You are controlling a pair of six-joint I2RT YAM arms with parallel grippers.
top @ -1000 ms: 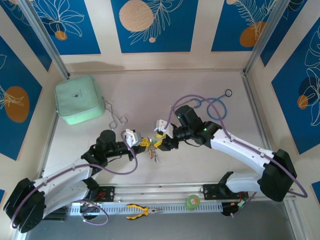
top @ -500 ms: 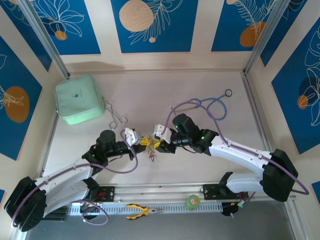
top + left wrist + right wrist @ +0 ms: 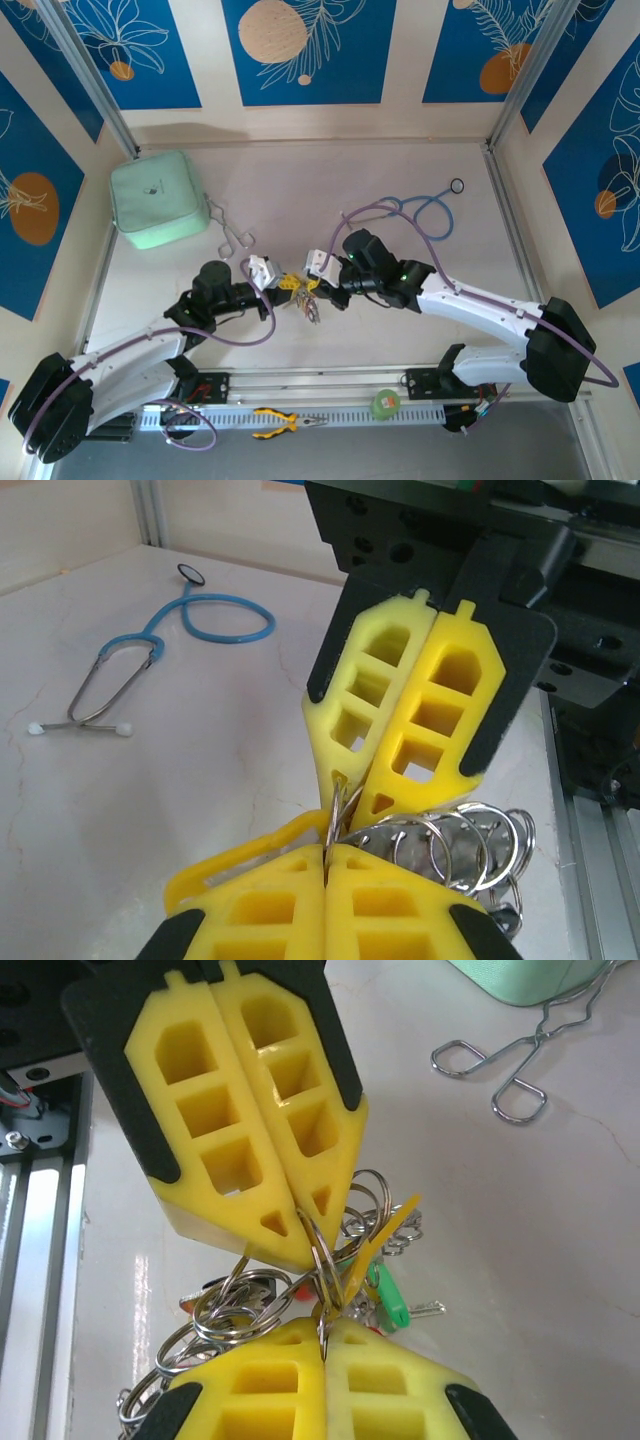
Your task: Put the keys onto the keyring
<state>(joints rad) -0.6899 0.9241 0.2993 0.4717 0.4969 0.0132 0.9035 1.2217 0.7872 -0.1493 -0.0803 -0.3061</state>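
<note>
We see the left claw [image 3: 328, 852] and right claw [image 3: 322, 1328] tip to tip, both clenched on the thin keyring [image 3: 318, 1245]. The keys [image 3: 392, 1300] bunch just below the tips. Forceps [image 3: 505, 1070] lie well apart beyond the left claw, a stethoscope [image 3: 190, 630] well beyond the right claw; bare table [image 3: 400, 170] surrounds the stethoscope

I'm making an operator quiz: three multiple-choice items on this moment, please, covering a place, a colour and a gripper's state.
1. The forceps lie: A beside the green pouch; B on the front rail; C against the right wall.
2. The stethoscope tubing is: A red; B blue; C black.
3. The right gripper is: A wide open; B flat on the table; C shut on the key bundle.
Answers: A, they sit by the pouch's corner; B, the tube is blue; C, its fingers pinch a ring, facing the left gripper.
</note>
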